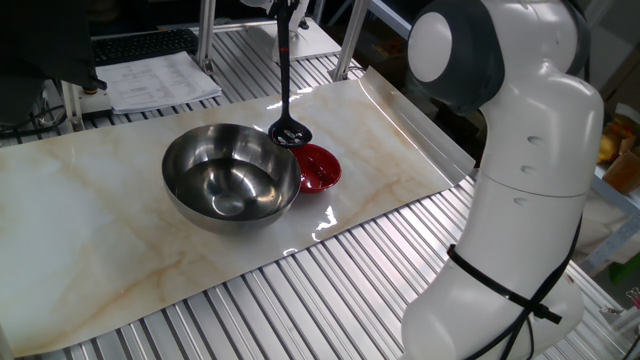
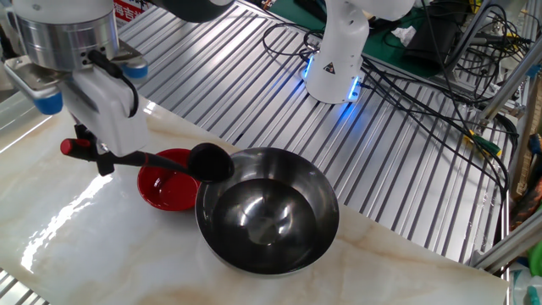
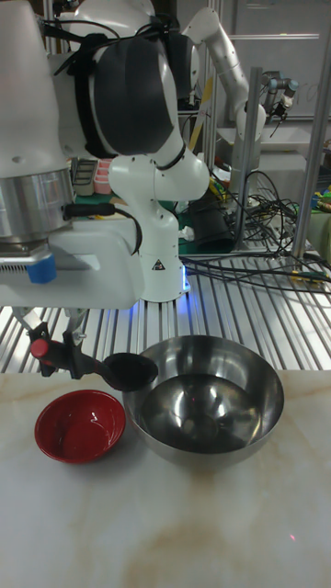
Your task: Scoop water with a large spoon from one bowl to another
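A long black ladle with a round deep scoop (image 2: 208, 161) is held level by its handle near the red-marked end, clamped between the robot's fingers (image 2: 103, 160), which are closed tightly on it. The scoop hangs above the gap between a large shiny stainless-steel mixing bowl (image 2: 268, 210) and a small glossy red bowl (image 2: 167, 181) touching it on the pale marbled tabletop (image 1: 90, 215). Faint glints suggest water in the steel bowl; any in the red bowl or scoop cannot be told. The transfer is judged midway, with pouring not yet seen
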Controlling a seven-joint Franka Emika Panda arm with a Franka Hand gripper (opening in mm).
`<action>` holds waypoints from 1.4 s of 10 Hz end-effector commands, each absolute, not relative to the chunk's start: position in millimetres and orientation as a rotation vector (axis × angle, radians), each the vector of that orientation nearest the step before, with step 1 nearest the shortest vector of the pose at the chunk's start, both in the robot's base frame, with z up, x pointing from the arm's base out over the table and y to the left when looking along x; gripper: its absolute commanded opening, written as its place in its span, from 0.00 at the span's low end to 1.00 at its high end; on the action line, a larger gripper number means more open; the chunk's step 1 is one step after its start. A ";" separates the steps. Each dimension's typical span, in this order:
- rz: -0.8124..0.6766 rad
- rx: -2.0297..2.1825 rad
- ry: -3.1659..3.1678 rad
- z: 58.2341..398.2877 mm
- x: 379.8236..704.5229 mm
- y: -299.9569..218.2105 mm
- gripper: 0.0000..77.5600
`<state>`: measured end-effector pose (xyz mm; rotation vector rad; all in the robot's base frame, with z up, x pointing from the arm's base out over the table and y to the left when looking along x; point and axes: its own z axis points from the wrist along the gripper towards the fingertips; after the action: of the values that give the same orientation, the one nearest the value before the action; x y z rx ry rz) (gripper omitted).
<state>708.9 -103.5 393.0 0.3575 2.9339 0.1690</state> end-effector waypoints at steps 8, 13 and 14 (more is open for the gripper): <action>0.180 0.522 2.888 397.1 709.2 -103.8 0.01; 0.182 0.451 2.903 394.4 709.9 -117.2 0.01; 0.182 0.453 2.902 394.3 709.9 -117.9 0.01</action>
<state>709.3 -116.5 391.9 0.4617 2.9062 0.1816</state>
